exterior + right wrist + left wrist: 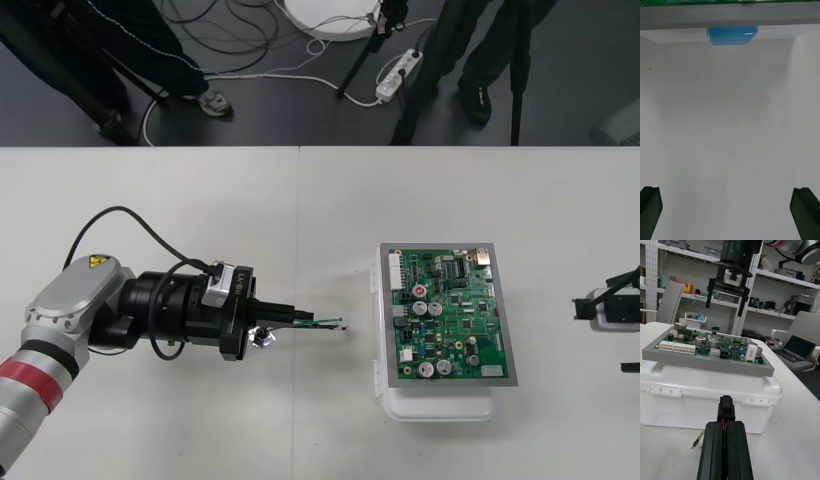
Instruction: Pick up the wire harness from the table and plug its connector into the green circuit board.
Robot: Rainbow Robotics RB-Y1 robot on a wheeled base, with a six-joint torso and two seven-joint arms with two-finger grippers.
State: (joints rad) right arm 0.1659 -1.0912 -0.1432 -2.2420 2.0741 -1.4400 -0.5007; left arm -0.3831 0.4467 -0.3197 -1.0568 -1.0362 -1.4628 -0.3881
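Two black fingers of the left gripper were pressed together on the wire harness. Red wire showed in the slit between them, and the small black plug stuck out just past their tips. The round metal socket hung beside the gripper body, just over the table, and a loose green wire end strayed out to one side.

The plug's long axis ran in line with the fingers and pointed straight at the near side of the white base. The two were near but apart, with a strip of bare table between them. The plug sat level with the base's wall, lower than the green circuit board on top of it. The next move therefore probably called for a lift before any approach from above. Which connector on the board was meant could not be told, though white ones and a small black one lay along the near edge.

Beyond the board's far side, well apart from it, the right gripper waited with its fingers spread wide and holding nothing. The left arm was much the nearer.
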